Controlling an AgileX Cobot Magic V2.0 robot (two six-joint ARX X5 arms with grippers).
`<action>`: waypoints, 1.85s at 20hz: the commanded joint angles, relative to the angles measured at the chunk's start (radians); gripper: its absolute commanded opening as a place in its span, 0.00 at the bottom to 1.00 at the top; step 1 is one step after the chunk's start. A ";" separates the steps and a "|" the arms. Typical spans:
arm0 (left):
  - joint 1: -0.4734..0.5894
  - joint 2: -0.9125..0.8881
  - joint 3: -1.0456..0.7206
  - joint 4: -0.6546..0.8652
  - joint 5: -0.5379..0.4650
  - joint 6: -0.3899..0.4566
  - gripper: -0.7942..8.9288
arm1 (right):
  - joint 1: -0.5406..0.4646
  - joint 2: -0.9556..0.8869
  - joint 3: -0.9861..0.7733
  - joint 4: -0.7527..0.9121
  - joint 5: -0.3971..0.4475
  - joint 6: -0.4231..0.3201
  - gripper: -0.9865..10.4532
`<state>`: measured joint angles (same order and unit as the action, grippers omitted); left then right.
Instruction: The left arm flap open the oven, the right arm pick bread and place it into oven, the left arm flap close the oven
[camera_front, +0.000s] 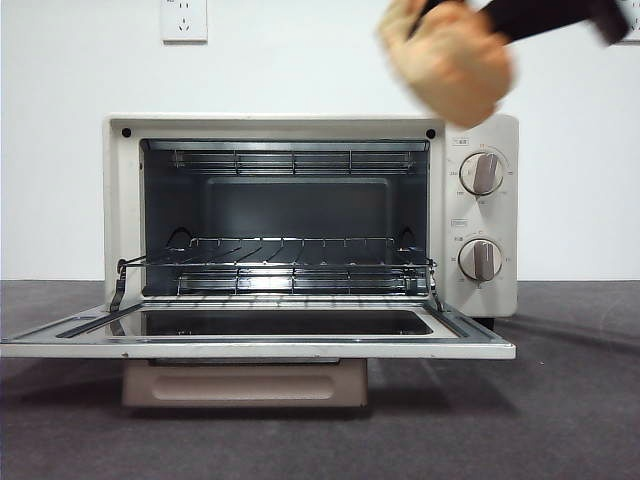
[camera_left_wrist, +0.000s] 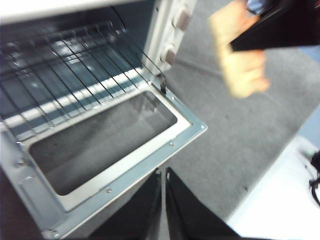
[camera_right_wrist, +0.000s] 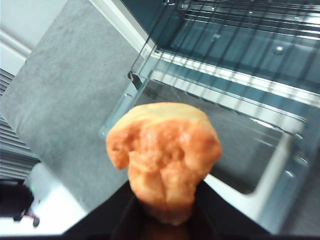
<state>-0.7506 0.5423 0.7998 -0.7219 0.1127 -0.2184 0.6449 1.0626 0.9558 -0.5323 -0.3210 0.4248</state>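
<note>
The cream oven stands with its door flapped down flat and its wire rack bare. My right gripper is shut on the golden-brown bread, blurred with motion, high above the oven's right top corner. In the right wrist view the bread fills the space between the jaws, with the oven door and rack beyond. In the left wrist view my left gripper is shut on nothing, just off the door's front edge; the bread shows beyond the oven's knob side.
Two beige knobs sit on the oven's right panel. The door's handle hangs under its front edge. A grey mat covers the table; a wall socket sits high on the white wall.
</note>
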 joint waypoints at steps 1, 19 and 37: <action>-0.008 -0.047 0.036 -0.028 -0.028 -0.011 0.10 | 0.041 0.078 0.019 0.087 0.045 0.072 0.16; -0.008 -0.106 0.080 -0.108 -0.063 -0.011 0.10 | 0.050 0.428 0.019 0.501 0.221 0.178 0.16; -0.008 -0.106 0.080 -0.131 -0.063 -0.011 0.10 | 0.047 0.512 0.019 0.600 0.377 0.177 0.16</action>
<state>-0.7506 0.4355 0.8631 -0.8608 0.0525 -0.2272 0.6861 1.5547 0.9558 0.0582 0.0391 0.5930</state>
